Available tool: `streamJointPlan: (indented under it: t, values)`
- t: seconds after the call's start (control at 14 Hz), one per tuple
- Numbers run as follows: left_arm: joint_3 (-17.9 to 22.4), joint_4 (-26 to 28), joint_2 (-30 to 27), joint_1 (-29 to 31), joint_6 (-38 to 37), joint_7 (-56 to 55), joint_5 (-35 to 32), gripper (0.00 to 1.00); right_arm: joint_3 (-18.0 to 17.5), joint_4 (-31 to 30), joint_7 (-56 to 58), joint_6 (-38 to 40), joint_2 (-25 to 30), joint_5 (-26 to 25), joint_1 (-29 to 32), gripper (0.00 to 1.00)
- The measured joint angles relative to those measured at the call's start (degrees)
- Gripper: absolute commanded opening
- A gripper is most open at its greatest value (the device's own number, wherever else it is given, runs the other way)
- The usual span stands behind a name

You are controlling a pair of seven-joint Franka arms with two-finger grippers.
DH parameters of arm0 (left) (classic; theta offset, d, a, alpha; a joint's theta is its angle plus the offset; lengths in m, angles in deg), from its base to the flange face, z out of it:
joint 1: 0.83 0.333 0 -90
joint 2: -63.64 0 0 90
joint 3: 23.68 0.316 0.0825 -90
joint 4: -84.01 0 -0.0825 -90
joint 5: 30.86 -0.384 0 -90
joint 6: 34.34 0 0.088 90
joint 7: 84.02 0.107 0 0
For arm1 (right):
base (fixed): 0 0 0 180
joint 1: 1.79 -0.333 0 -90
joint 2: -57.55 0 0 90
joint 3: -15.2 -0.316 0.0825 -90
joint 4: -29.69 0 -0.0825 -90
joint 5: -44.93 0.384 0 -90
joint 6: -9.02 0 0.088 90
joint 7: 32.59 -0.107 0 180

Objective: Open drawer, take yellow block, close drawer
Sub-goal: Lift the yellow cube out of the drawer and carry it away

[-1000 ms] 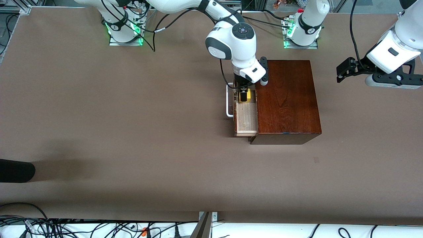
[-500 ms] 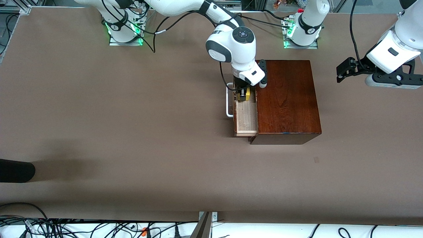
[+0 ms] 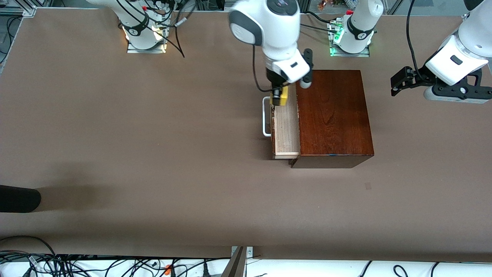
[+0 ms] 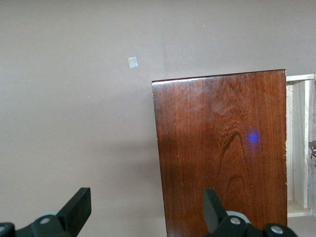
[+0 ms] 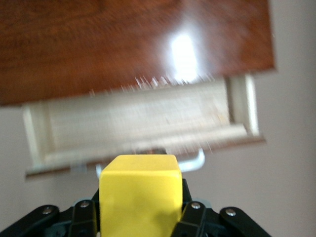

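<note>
The dark reddish-brown wooden box stands on the table with its drawer pulled open toward the right arm's end, pale inside, white bar handle at its front. My right gripper is shut on the yellow block and holds it in the air over the drawer's end nearest the robots' bases. In the right wrist view the yellow block sits between the jaws above the open drawer. My left gripper is open and waits in the air over the table past the box; the box shows below it.
A dark object lies at the table's edge toward the right arm's end. A small pale mark is on the table, nearer to the front camera than the box. Cables hang along the table's front edge.
My right gripper has risen out of the drawer with the yellow block in it. The drawer's inside now shows bare. The left arm has not moved.
</note>
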Motion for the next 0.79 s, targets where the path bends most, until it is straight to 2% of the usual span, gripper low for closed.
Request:
streamJointPlan:
  t: [0.43, 0.79]
  values:
    - [-0.97, -0.03, 0.0, -0.01, -0.01, 0.0, 0.0, 1.0, 2.05, 0.0, 0.95, 12.92, 5.92, 2.39, 15.87, 0.0]
    - [-1.72, -0.03, 0.0, -0.04, -0.02, 0.0, 0.0, 1.0, 2.99, -0.96, 2.05, 15.61, 6.88, 7.61, 27.9, 0.0]
